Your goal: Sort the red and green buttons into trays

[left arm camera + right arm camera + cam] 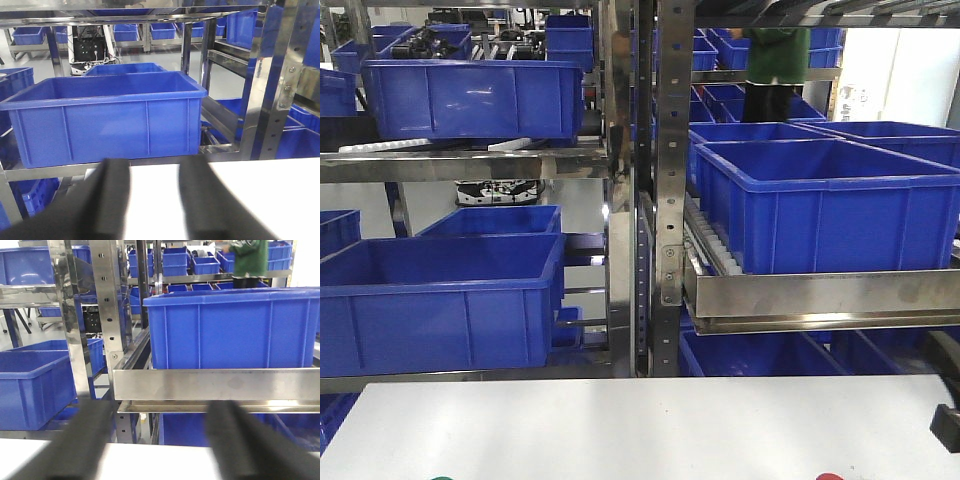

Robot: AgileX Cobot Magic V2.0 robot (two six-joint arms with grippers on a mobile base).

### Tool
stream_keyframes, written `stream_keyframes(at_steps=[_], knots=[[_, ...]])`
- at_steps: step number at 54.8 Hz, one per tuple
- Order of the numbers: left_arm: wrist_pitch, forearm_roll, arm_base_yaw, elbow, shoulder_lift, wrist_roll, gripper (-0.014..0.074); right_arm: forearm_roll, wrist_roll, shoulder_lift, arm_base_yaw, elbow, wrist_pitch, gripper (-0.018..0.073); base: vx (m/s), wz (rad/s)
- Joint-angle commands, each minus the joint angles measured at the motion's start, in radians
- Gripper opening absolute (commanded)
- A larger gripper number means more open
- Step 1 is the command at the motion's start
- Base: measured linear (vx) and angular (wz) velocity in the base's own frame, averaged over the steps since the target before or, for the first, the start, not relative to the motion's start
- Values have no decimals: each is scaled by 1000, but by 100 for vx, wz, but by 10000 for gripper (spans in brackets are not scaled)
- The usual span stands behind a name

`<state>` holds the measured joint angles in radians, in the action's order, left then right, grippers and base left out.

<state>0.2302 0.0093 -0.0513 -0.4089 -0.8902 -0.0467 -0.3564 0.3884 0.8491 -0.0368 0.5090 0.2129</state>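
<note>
Holding left pincer (152, 172) and right pincer (162, 412) wide, empty; risking blind miss, not seeing buttons past six o'clock edge of surface (640, 420).

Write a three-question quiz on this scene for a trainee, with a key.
1. True or false: the left gripper is clamped shut.
2. The crates on the steel racks are: A red, B blue, C cream.
3. Fill in: the person behind the racks wears a ____ top.

Key: 1 false, its fingers stand apart with nothing between them. 2 B. 3 green.
</note>
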Motion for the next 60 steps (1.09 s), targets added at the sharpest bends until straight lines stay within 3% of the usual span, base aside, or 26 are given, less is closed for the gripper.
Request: stream_keyframes(at_steps=[1,5,13,21,30,35,45,60], knots=[[90,-9,1,-41,6,0,542,6,9,-4,7,38,112,676,0,0],[90,-9,1,-40,6,-1,588,1,60,-3,7,37,147,732,0,0],[90,-9,1,-40,6,-3,593,-27,31,119,7,-62,283,720,0,0],[90,-9,1,-40,6,-3,579,-32,-40,360,7,-259,619,678,0,0],[90,-9,1,-40,6,-2,576,107,-185,684,7,-359,937,621,0,0],[90,-9,1,-40,6,-2,576,131,-231,835,7,-358,1110,592,0,0],[90,-9,1,-40,6,0,576,136,-299,1040,7,-285,1125,553,0,0],[86,-9,1,-40,6,0,576,129,-294,1178,7,-99,1125,547,0,0]])
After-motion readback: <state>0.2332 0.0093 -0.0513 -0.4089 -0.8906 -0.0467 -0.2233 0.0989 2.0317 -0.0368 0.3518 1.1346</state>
